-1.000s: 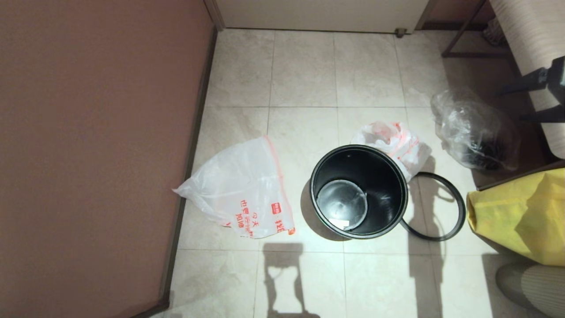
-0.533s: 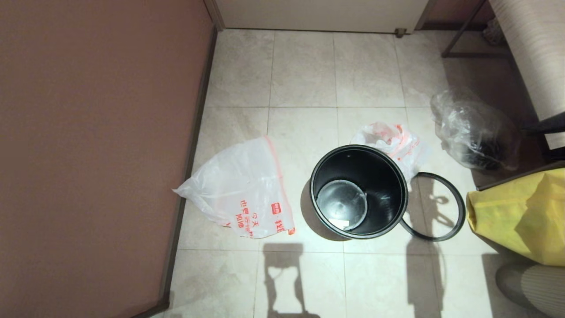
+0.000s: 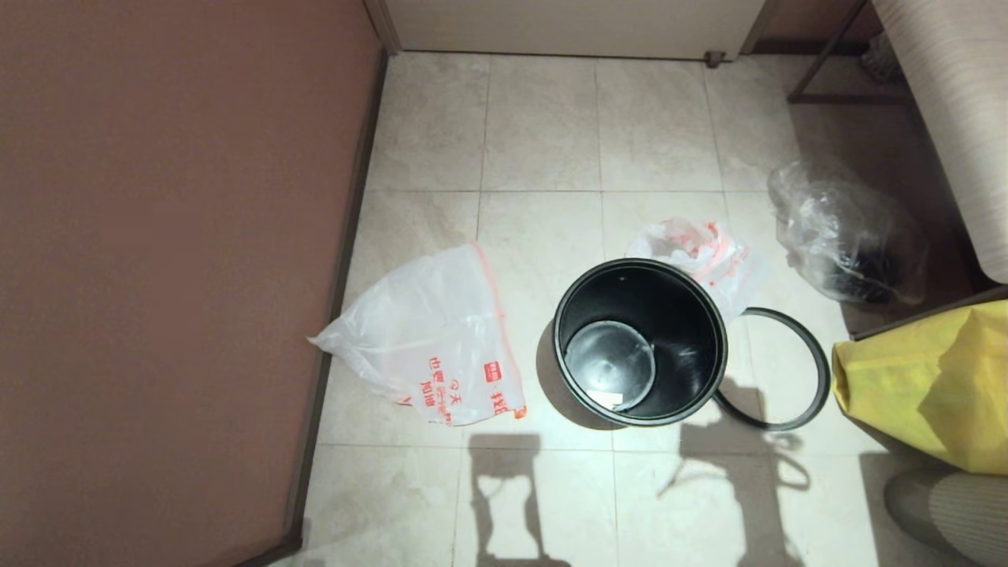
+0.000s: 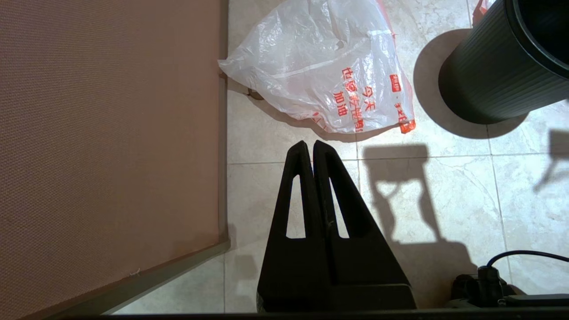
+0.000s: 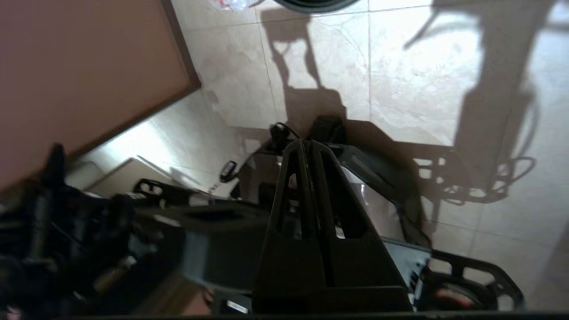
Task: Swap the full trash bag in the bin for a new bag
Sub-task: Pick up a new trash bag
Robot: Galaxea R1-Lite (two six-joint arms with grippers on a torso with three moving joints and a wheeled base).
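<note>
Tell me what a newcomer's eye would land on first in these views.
The empty black bin stands mid-floor, its loose grey ring lying on the tiles at its right. The limp new bag lies flat to its left by the wall; the full trash bag sits just behind it.

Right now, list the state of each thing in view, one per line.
bin: upright, unlined, empty.
grey ring: off the bin, flat on the floor beside it.
full trash bag: out, on the floor behind the bin.
new bag: limp on the floor.
left gripper: fingers shut, empty.
right gripper: fingers shut, empty.
</note>
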